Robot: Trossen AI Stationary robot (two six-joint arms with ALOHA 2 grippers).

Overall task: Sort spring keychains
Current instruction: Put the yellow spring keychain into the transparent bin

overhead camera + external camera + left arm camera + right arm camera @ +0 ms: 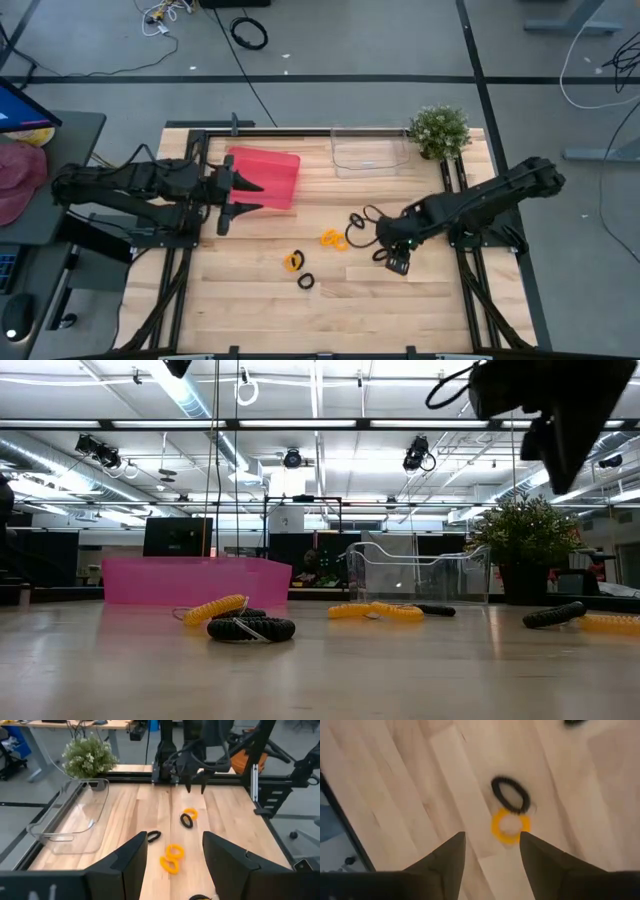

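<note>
Small coiled keychains lie flat on the wooden table: an orange pair [333, 239], a black one [356, 220], and an orange [293, 261] and a black one [306, 281] nearer the near edge. My right gripper [397, 262] is open and raised above the table. Below it lie an orange ring [510, 827] and a black ring [510, 794], which touch each other. My left gripper [228, 200] is open and hovers at the left edge of the pink bin [265, 178]. It faces the orange pair [172, 857].
A clear container [368, 152] and a potted plant [440, 130] stand at the far edge, right of the pink bin. Bare wood lies between the keychains and the near edge. A metal frame runs around the table.
</note>
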